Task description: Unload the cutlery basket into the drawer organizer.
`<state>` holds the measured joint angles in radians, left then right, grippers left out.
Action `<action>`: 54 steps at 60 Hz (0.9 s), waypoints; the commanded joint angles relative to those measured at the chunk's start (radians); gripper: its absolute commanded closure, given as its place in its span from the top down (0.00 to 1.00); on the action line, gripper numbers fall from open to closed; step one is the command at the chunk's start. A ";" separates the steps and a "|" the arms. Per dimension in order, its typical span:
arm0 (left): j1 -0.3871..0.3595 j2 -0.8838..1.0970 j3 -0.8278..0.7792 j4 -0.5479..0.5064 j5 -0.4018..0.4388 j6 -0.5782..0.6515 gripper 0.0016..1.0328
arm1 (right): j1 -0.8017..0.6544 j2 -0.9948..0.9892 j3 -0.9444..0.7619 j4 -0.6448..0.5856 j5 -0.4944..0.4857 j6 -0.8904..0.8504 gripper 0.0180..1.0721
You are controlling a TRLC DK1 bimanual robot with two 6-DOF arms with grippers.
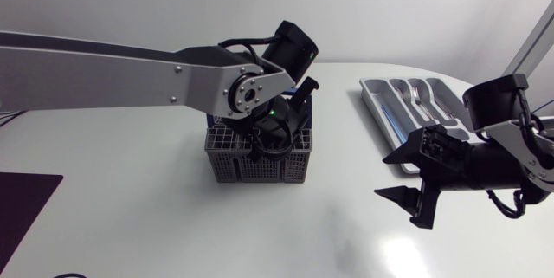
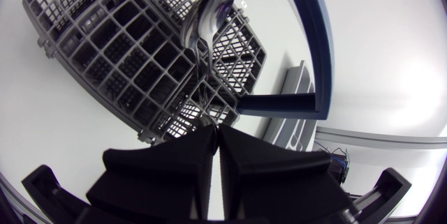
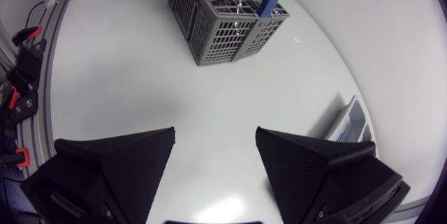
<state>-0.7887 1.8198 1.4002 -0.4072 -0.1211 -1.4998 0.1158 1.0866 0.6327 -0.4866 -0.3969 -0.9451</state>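
The left arm comes in across the tabletop [image 1: 130,200] and ends right above the grey cutlery basket [image 1: 235,165], which stands near the middle with its blue handle [image 1: 303,93] upright. In the left wrist view the left pincer [image 2: 216,135] points down into the basket's grid, its two fingers pressed together with only a thin slit between them. A spoon [image 2: 209,16] stands in a compartment just ahead of the tips, bowl up, and its stem runs down toward them. I cannot tell whether anything is caught in the slit.

The right pincer [image 1: 385,177] hangs over bare tabletop, well apart from the basket, with its fingers spread wide and nothing between them. Just behind it, toward the tabletop's far right edge, lies the grey drawer organizer [image 1: 374,98]. A fork [image 1: 415,96] lies in one of its long compartments. The right wrist view shows the basket far ahead of the spread fingers and a corner of the organizer beside them.
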 commanded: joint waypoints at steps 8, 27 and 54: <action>-0.009 -0.065 -0.050 0.034 -0.008 -0.022 0.03 | 0.031 -0.037 -0.042 0.046 0.001 0.063 0.80; -0.011 -0.109 -0.066 0.071 -0.003 -0.031 0.03 | 0.088 -0.116 -0.082 0.118 0.029 0.147 0.79; -0.004 -0.205 -0.078 0.073 0.046 -0.046 0.04 | 0.160 -0.154 -0.048 0.169 0.073 0.276 0.78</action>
<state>-0.7940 1.6497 1.3479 -0.3412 -0.0795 -1.5085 0.2615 0.9417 0.5724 -0.3244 -0.3279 -0.7177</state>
